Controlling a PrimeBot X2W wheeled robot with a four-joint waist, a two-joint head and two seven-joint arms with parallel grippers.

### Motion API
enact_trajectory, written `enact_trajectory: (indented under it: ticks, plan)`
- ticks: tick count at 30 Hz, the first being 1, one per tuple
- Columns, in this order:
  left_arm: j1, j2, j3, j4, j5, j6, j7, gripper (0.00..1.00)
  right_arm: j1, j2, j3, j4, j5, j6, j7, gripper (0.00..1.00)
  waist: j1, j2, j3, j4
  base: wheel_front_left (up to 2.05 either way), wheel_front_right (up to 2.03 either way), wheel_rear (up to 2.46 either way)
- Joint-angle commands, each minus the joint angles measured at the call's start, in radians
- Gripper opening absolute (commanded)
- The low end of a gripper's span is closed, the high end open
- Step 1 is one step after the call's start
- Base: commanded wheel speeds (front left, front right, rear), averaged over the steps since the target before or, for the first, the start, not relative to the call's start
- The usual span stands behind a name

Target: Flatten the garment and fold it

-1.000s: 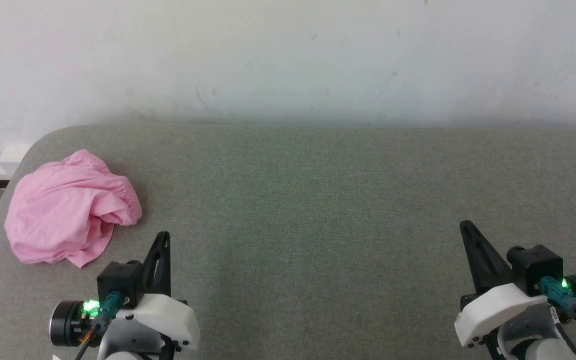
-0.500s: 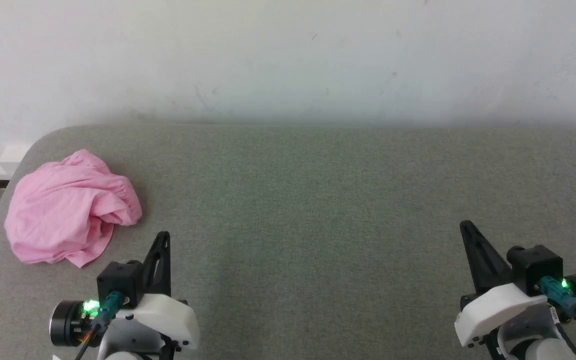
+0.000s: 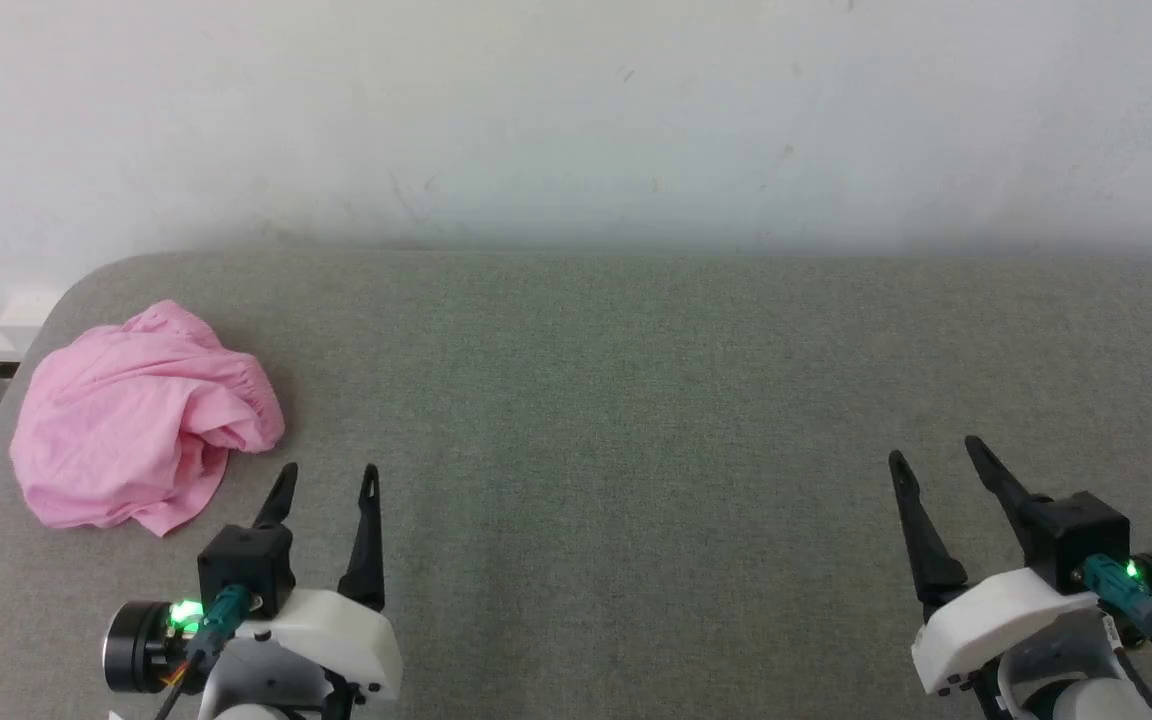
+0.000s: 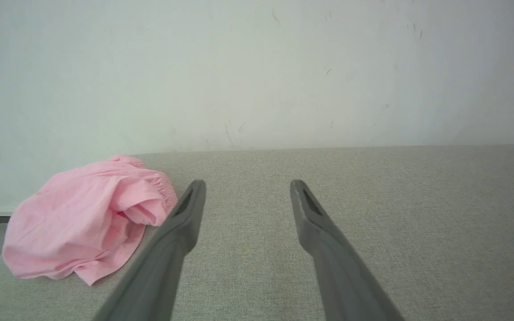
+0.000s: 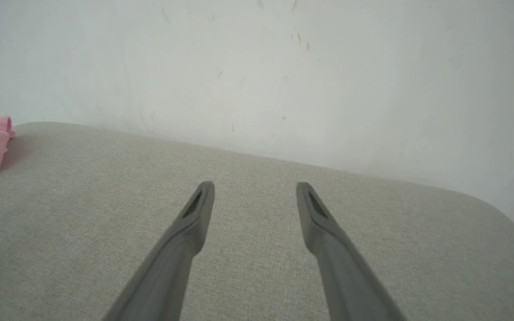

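Nothing done yet, by my read: the garment (image 3: 141, 420) lies bunched at the left end of the desk (image 3: 636, 400), flattening and folding both ahead; my left gripper (image 3: 328, 470) near it, right gripper (image 3: 936, 450) well apart, jaws spread, empty.

Head camera is looking forward and down over the grey surface (image 3: 636, 400) toward the wall (image 3: 576, 120). Wrist cameras are sitting low, facing that wall. All are sharing the garment (image 3: 136, 420).
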Motion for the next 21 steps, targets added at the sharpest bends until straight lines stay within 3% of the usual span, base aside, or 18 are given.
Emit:
enact_trajectory:
  ticks: [1, 21]
  plan:
    - [0.005, 0.0, -0.006, 0.002, -0.005, 0.005, -0.011, 1.0, 0.006, 0.0, -0.006, 0.002, 0.01, 0.0, -0.011, 1.0, 0.0, 0.0, -0.001, 0.0, 0.0, 0.0, 0.0]
    - [0.025, 0.0, -0.024, 0.004, -0.016, 0.018, -0.053, 1.0, 0.026, 0.001, -0.025, -0.001, 0.029, 0.0, -0.053, 1.0, 0.0, 0.0, -0.02, 0.046, 0.0, 0.0, 0.0]
